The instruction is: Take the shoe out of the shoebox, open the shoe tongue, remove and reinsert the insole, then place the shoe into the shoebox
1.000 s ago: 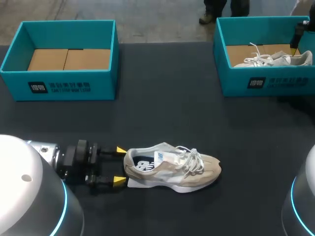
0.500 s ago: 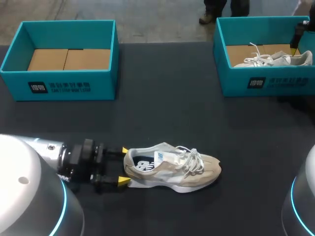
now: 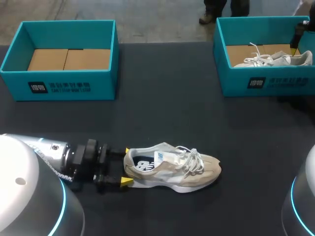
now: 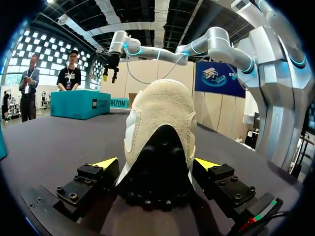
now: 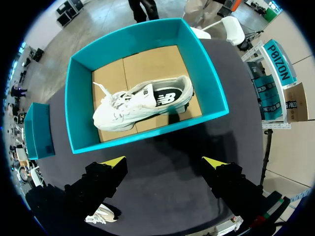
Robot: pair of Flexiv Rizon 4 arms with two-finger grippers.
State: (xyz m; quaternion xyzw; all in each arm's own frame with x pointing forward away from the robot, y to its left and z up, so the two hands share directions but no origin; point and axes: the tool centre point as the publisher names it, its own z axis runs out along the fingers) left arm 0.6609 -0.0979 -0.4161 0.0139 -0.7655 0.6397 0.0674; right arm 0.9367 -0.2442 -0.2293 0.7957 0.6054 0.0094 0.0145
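Two yellow fingertips of the left gripper (image 3: 126,165) have slid closer, wide open around the heel of the soft tan lace-up shoe (image 3: 172,169), lower middle. Right gripper (image 5: 165,161) hangs open, empty, above a square teal box (image 5: 81,103).

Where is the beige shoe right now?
In the head view the beige shoe lies on the dark table, toward its near edge and about mid-width. Its toe points right and its heel sits within the open left hand.
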